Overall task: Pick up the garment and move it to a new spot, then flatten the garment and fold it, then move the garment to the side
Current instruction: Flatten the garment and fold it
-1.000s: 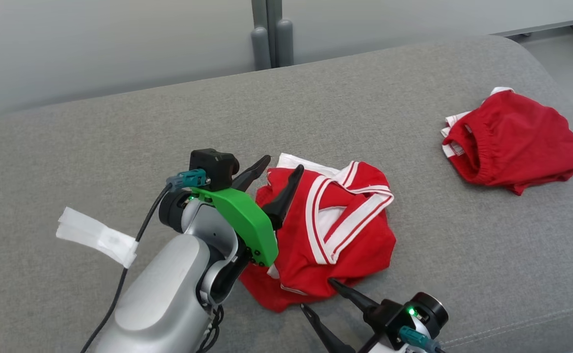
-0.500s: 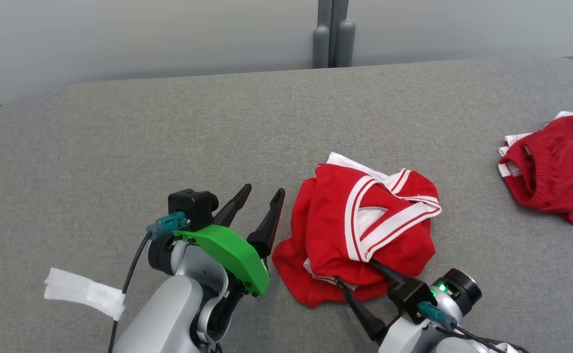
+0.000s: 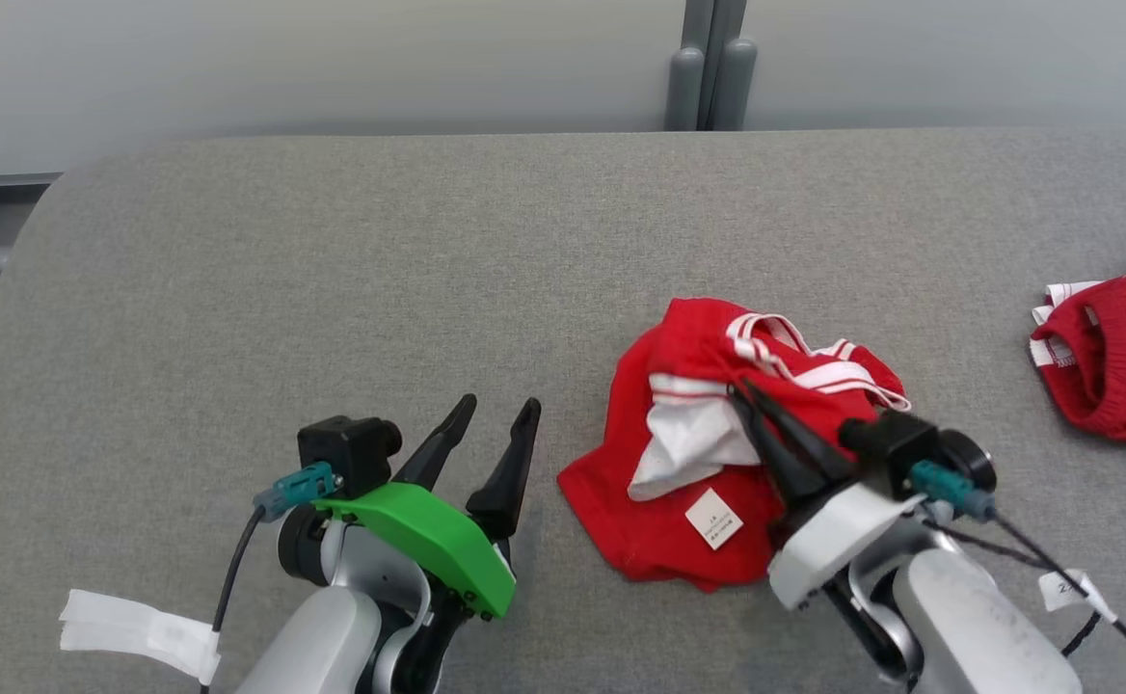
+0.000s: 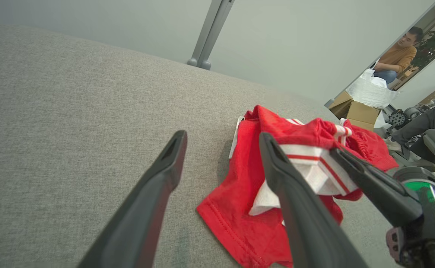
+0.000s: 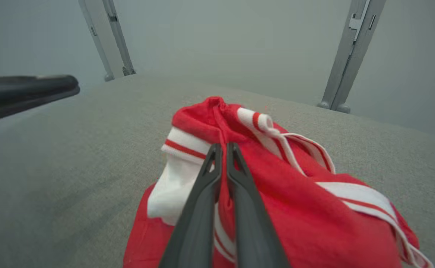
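Left tool [image 3: 498, 405]: fingers spread wide, pointing forward, silver forearm rising from the lower edge. Right tool [image 3: 744, 393]: fingers pressed together, pinching a fold of the red garment [image 3: 621, 516], wrist angled inward.

this is looking like an office-style robot lab: pale partition panels [image 3: 332, 58] are fencing a grey padded table [image 3: 332, 241], while a person [image 4: 398, 56] is sitting among cardboard boxes [image 4: 362, 113] beyond.

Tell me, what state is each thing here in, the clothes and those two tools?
red and white garment: crumpled on the grey surface, one fold pinched.
right tool: shut on a fold of that garment.
left tool: open, empty, beside the garment.
second red garment: bunched, lying apart, untouched.
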